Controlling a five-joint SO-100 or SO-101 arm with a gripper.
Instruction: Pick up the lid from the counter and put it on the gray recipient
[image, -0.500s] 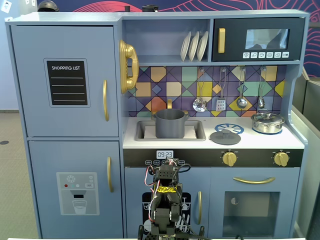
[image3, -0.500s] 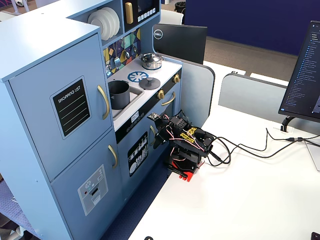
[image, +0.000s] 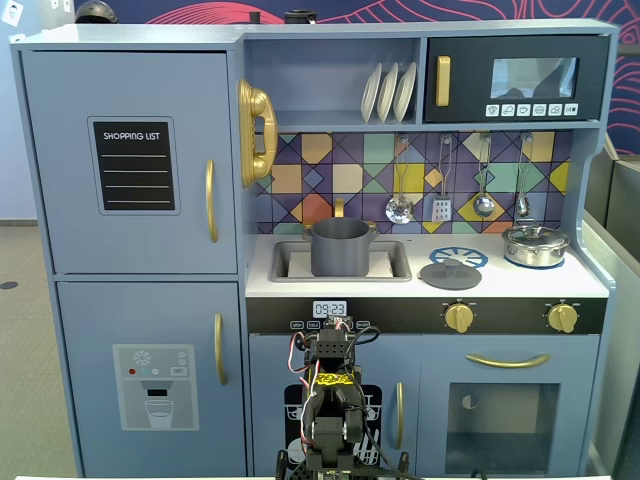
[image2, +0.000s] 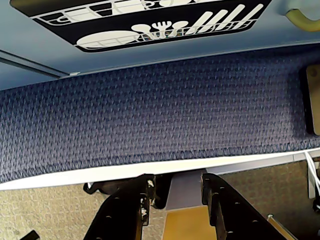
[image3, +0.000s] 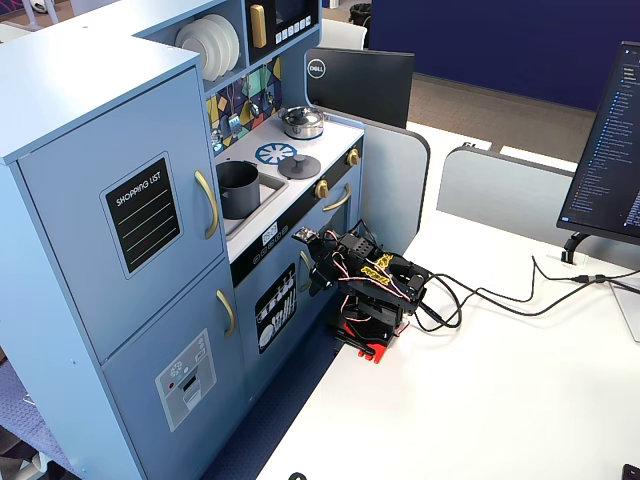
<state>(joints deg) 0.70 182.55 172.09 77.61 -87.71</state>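
Far above the fingers (image2: 172, 192) rises the toy kitchen (image: 130, 160), filling the front fixed view, with its counter surface (image: 590, 285) carrying everything the task needs. Folded low at the foot of the kitchen, the arm (image3: 370, 290) points its fingers down at the blue carpet (image2: 150, 120); in the wrist view they stand apart with nothing between them.

Up and slightly ahead of the fingers, the pot (image: 340, 247) sits in the sink (image: 285, 268), open-topped. Just right of it in the front fixed view, and well above the fingers, the lid (image: 450, 273) lies flat on the surface, partly over the blue burner ring (image: 462, 257). Further right stands the silver pot (image: 536, 245).

Nothing is started, as I judge it: the whole reach is still ahead.

Risks from here:
- The knob on the lid is small; a slightly off-centre close would likely push the disc flat along the surface rather than lift it.
- Rising from so low, the arm could knock the counter edge or the stove dials (image: 459, 317).
- The silver pot is near the lid, so a wide approach might bump it.
- Released tilted, the lid could slip into the sink beside the pot.
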